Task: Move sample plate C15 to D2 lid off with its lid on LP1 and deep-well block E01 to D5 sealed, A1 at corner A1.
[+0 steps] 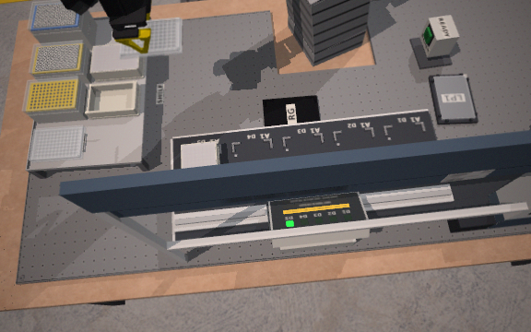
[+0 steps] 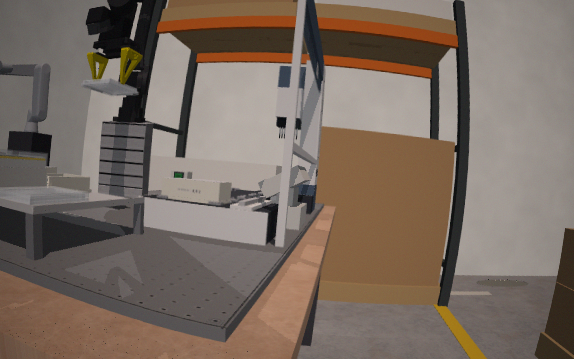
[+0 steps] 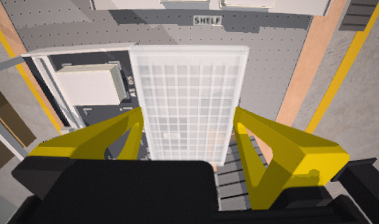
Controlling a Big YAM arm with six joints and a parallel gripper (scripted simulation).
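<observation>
My gripper [image 1: 134,39] [image 2: 109,80] [image 3: 188,112] is shut on a clear gridded sample plate [image 1: 164,34] [image 2: 118,90] [image 3: 190,75] by its two long sides. It holds the plate level, high above the grey mat just beside the SHELF [image 1: 109,148]. I cannot read the plate's label. A white sealed deep-well block [image 1: 198,154] [image 3: 87,84] sits in D5 at the left end of the deck strip [image 1: 302,138]. The brackets of D2 [image 1: 353,131] hold nothing. Lid park LP1 [image 1: 453,98] holds a clear lid. The READY key [image 1: 441,32] stands at the back right.
The SHELF holds three tip racks [image 1: 53,94], a white sealed block [image 1: 113,62], an open reservoir [image 1: 111,98] and another clear plate [image 1: 56,142]. The black regrip nest RG [image 1: 275,112] lies behind the deck. A blue gantry beam [image 1: 293,171] crosses in front. The arm's dark base [image 1: 332,28] stands at the back.
</observation>
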